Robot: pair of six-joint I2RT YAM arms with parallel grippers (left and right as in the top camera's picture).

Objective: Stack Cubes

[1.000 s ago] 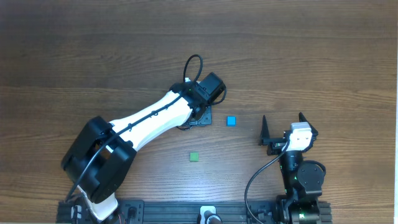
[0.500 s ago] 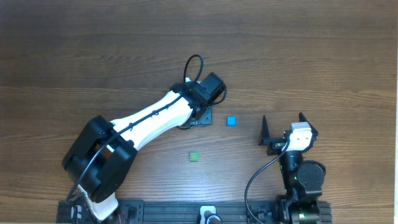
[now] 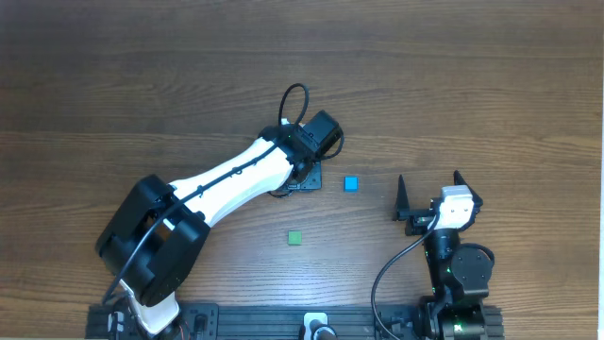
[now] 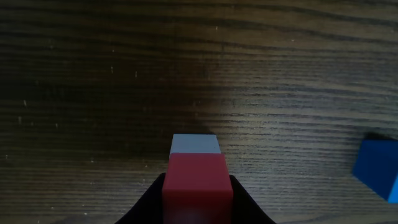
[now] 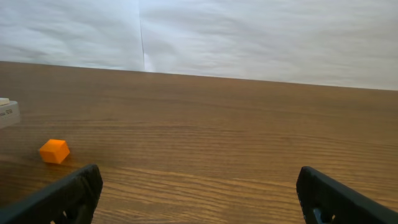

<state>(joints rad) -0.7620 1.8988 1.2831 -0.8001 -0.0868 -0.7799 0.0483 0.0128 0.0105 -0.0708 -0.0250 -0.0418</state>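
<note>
Nearest the arm bases, a small green cube sat alone on the wooden table, well apart from both arms. To its right, the right gripper hung high over bare wood with its fingers spread wide and nothing between them. In the right wrist view an orange cube rested on the boards off to one side of it, with a white wall behind the table's far edge. Farther up the table, a bright blue cube stood flat on the table, just beside the left arm's wrist. The left gripper was clamped on a red cube, a square matte block gripped on two opposite sides and held level close to the wood. A pale grey face met the cube's far edge; whether it belonged to a separate block could not be told.
</note>
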